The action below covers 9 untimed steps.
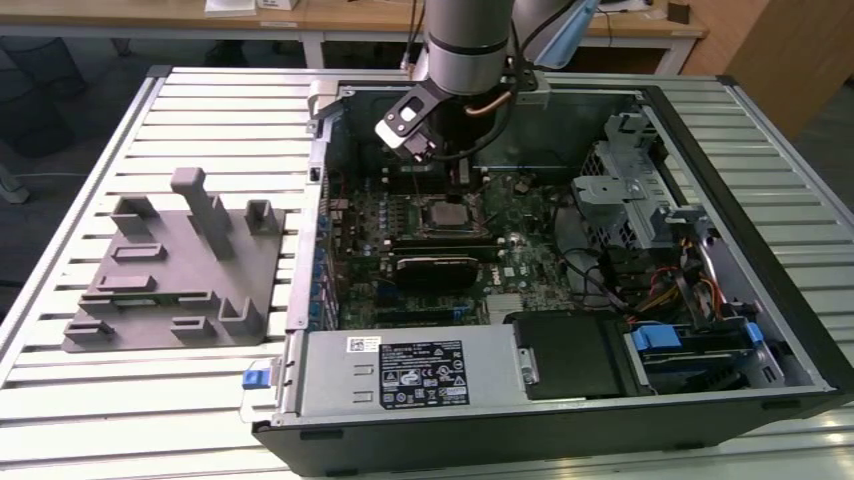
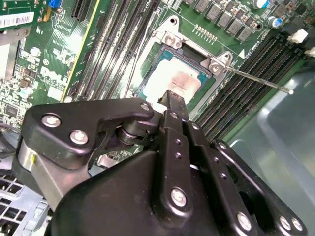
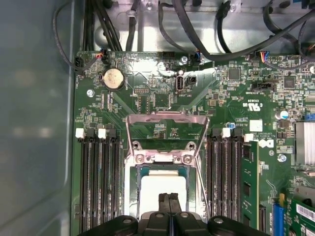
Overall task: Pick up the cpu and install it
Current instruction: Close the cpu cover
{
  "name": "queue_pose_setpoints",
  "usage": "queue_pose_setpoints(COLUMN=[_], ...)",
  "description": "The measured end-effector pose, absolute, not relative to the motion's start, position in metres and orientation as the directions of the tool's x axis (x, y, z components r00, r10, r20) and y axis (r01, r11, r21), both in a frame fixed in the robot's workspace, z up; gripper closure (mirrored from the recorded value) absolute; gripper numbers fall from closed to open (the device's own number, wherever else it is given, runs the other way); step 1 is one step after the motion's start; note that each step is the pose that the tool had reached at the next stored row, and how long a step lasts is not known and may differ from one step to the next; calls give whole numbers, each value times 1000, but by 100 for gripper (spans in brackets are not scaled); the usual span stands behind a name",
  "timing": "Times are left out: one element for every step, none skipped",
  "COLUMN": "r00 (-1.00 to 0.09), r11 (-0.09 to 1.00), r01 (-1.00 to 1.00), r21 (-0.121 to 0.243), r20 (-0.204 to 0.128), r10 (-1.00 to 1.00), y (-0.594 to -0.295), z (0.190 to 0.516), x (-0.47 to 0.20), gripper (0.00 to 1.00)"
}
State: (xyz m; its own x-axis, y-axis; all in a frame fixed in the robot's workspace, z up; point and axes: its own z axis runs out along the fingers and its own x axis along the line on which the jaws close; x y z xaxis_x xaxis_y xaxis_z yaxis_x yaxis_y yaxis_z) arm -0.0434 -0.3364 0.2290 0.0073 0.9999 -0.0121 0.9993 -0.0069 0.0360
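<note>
Exterior view: your gripper (image 1: 463, 178) hangs inside the case (image 1: 534, 445), with the grey tray (image 1: 174, 270) at 9 o'clock of it. Second wrist view: fingers (image 2: 173, 105) are together, tips over the cpu (image 2: 172, 81), which is seated in the socket (image 2: 170, 39). First wrist view: same, nothing clamped.

One cpu (image 3: 162, 189), one motherboard (image 3: 147, 105), one grey tray (image 1: 167, 275), one coin cell (image 3: 113, 77).

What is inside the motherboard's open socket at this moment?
The cpu lies in the socket, its pale metal top showing, with the retention frame hinged open. The shut tool covers part of one cpu edge, so full seating there cannot be confirmed.
</note>
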Motion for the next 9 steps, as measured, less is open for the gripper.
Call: queue_pose_setpoints(r00=[7,7,7,7,7,7,7,7,7], r11=[-7,-7,-7,-7,-7,-7,-7,-7,-7], r01=[999,999,999,999,999,999,999,999,999], r21=[36,36,36,36,36,36,36,36,36], r20=[-12,-12,-12,-12,-12,-12,-12,-12,-12], r10=[1000,1000,1000,1000,1000,1000,1000,1000,1000], y=[-336,-336,-336,-336,-336,-336,-336,-336,-337], z=[232,235,239,243,245,246,245,245,245], x=[-43,-43,-43,-43,-43,-43,-43,-43,-43], gripper=[89,89,89,89,89,89,89,89,89])
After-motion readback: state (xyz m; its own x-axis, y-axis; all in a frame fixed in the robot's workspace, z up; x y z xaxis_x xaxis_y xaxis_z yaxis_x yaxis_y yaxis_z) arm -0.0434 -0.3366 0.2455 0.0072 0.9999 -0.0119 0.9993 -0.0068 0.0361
